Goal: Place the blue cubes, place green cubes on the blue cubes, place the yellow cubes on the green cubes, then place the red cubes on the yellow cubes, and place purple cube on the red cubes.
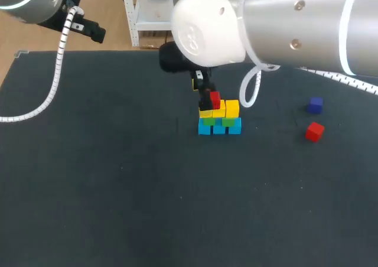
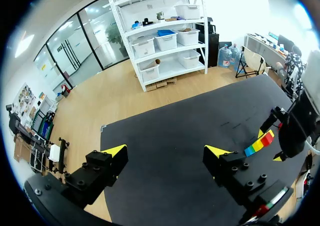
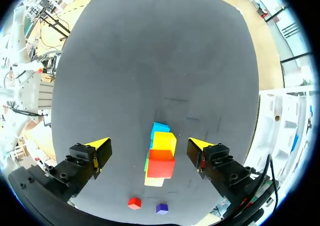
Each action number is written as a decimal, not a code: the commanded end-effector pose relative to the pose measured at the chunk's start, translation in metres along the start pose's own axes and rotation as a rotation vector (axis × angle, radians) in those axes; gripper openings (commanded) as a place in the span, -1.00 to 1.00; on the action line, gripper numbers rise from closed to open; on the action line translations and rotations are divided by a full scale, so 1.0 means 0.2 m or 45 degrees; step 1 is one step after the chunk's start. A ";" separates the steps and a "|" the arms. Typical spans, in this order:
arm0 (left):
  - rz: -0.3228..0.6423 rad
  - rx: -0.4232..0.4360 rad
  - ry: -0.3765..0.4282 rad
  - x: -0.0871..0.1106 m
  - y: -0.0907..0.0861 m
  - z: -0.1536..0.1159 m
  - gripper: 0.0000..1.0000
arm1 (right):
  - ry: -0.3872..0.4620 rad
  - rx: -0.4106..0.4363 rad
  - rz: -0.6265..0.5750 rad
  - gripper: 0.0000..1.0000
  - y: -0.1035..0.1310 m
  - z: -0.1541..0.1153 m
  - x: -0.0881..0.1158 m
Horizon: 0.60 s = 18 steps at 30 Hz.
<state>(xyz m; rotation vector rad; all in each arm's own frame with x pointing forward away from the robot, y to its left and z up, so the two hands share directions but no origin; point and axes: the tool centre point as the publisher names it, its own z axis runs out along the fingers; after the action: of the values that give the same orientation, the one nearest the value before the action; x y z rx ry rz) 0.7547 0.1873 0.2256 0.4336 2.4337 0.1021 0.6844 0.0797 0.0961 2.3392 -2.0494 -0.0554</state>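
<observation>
A small cube pyramid stands mid-table: three blue cubes (image 1: 219,127) at the base, green cubes (image 1: 228,121) on them, yellow cubes (image 1: 231,108) above, and one red cube (image 1: 215,99) on top. My right gripper (image 1: 205,93) hangs directly over the stack. In the right wrist view this gripper (image 3: 149,147) is open, and the red cube (image 3: 161,163) lies between its fingers without touching either. A loose red cube (image 1: 314,131) and a purple cube (image 1: 315,105) lie to the stack's right. My left gripper (image 2: 166,151) is open and empty, high at the far left.
In the left wrist view the stack (image 2: 260,143) sits to the right of the open fingers, with my right arm (image 2: 295,126) over it. The dark table (image 1: 118,190) stretches wide to the left of and in front of the stack. A white cable (image 1: 56,72) hangs from the left arm.
</observation>
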 end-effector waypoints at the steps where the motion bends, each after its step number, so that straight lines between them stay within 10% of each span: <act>1: 0.002 0.002 0.001 0.00 0.00 0.00 1.00 | 0.000 -0.016 0.027 1.00 -0.05 0.01 0.01; 18: 0.002 0.002 0.001 0.00 0.00 0.00 1.00 | -0.036 0.057 0.265 1.00 0.01 -0.05 0.25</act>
<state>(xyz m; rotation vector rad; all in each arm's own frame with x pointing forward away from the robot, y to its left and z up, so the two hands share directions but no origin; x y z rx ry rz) 0.7546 0.1873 0.2256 0.4336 2.4337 0.1021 0.7015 0.0447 0.1046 2.1241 -2.2764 -0.0455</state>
